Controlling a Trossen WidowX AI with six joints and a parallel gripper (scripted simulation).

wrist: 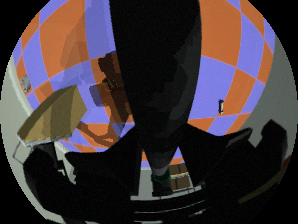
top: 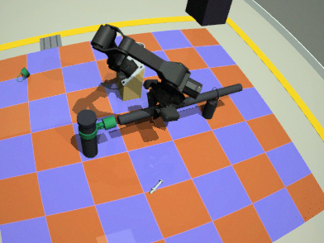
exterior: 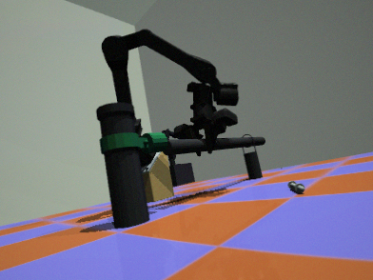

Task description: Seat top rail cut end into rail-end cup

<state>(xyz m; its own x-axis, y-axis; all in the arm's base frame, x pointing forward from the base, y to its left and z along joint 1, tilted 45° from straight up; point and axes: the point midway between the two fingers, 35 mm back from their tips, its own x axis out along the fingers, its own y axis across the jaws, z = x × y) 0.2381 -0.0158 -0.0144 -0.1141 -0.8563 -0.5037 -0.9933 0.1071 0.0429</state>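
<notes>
The dark rail (top: 136,116) (exterior: 186,146) (wrist: 160,65) is raised nearly level, with its far part through the wire loop of the small loop-cap post (top: 209,109) (exterior: 253,165). My gripper (top: 160,110) (exterior: 206,145) (wrist: 156,121) is shut on the rail around its middle. The green rail-end cup (top: 109,122) (exterior: 157,141) faces the rail's cut end; the top view shows a small gap between them, while in the exterior view they overlap. The green brace band (top: 88,133) (exterior: 119,143) sits high on the big post (top: 90,148) (exterior: 126,190), just under its cap.
A tan block (top: 132,90) (exterior: 159,185) (wrist: 55,117) with a pale top stands behind the rail, near the arm. A small metal bolt (top: 156,187) (exterior: 296,187) (wrist: 221,107) lies in front. A small green part (top: 25,73) lies far left; a dark box (top: 209,11) stands at the back.
</notes>
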